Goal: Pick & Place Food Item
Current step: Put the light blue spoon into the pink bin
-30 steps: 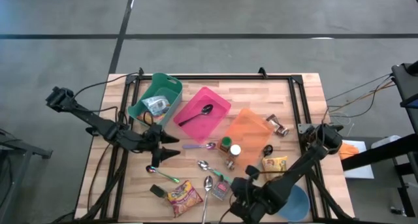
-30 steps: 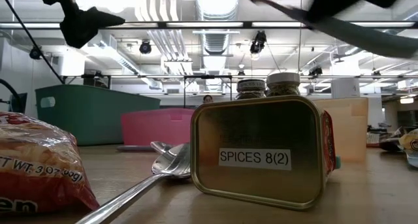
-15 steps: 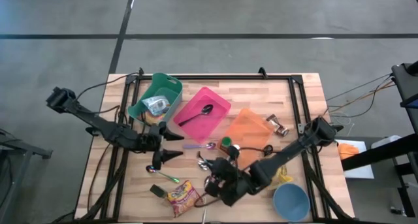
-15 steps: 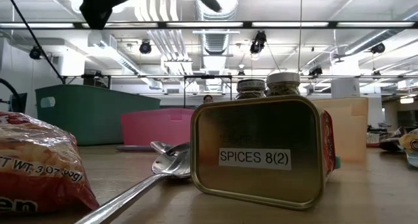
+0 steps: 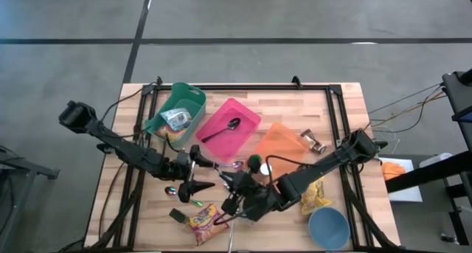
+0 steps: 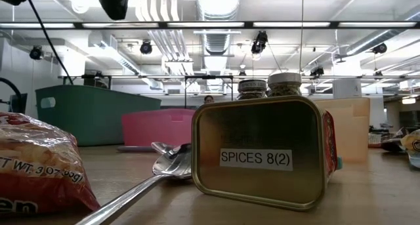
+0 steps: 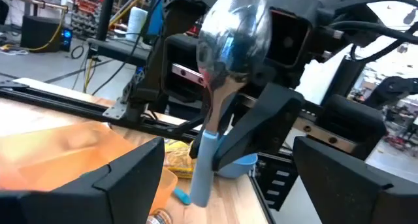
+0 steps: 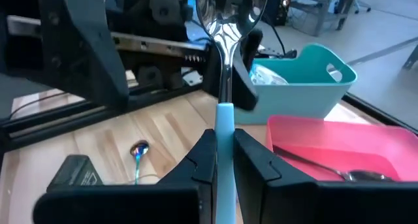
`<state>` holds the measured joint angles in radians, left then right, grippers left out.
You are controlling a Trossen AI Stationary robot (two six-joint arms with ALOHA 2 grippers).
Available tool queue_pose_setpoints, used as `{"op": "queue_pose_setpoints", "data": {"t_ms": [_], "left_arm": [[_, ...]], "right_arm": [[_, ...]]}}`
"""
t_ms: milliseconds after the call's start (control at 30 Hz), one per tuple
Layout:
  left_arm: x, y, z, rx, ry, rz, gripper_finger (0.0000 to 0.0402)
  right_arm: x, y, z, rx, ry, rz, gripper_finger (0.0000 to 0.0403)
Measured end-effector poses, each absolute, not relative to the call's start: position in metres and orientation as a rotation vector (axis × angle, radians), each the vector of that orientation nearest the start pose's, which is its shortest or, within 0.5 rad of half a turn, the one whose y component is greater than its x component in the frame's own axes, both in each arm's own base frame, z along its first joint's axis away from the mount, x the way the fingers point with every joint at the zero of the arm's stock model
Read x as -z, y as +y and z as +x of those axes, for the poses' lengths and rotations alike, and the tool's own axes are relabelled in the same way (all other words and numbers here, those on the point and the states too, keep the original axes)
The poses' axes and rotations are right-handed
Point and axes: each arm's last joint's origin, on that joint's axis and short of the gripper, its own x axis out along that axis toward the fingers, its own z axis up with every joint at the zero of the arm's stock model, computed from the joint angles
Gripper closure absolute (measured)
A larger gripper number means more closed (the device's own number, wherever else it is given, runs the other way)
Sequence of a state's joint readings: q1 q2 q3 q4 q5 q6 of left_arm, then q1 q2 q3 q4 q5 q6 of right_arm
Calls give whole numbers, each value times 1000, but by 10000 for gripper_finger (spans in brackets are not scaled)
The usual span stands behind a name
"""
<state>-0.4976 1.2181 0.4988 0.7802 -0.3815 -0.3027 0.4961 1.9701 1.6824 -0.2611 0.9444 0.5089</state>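
My right gripper [image 5: 227, 185] hangs over the middle of the table, shut on a metal spoon [image 7: 232, 34] with a light-blue handle. My left gripper [image 5: 210, 174] stands open just to the left of it. Its fingers [image 7: 130, 175] point level at the spoon from either side, without touching it. A red and yellow noodle packet [image 5: 208, 222] lies flat near the near edge; no gripper touches it. A yellow food packet [image 5: 316, 195] lies partly under the right arm. My right gripper pinches the spoon's light-blue handle [image 8: 224, 123] between its two fingers [image 8: 204, 152]. They come from the table's right side, slanting slightly down. The spoon is lifted clear and stands steeply, its bowl [image 8: 222, 8] up and the handle's end [image 7: 199, 194] hanging below the fingers.
At the back stand a teal bin [image 5: 184, 98] holding a bag, a pink bin [image 5: 243, 114] with a spoon in it, and an orange bin [image 5: 284, 146]. Spice jars [image 5: 258, 164], a spices tin [image 6: 262, 156], loose spoons [image 6: 157, 169] and a blue bowl [image 5: 328, 227] crowd the near half.
My right gripper, still shut, has swung from the near edge toward the middle of the table and the left gripper, rising as it went. My left gripper has gone a little toward the right edge and rolled, staying open.
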Motion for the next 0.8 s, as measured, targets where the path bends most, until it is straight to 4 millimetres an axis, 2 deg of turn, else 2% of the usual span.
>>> {"op": "queue_pose_setpoints", "data": {"t_ms": [433,600,800], "left_arm": [[-238,-111,226,126,-54,-313,72],[-238,-111,226,135,-53,-296,120],[-238,-112,226,168,-53,-289,210]], "right_arm": [[-289,194,410,441,294,169,381],[-286,197,415,396,288,179,381],[-288,197,416,385,270,168,381]]}}
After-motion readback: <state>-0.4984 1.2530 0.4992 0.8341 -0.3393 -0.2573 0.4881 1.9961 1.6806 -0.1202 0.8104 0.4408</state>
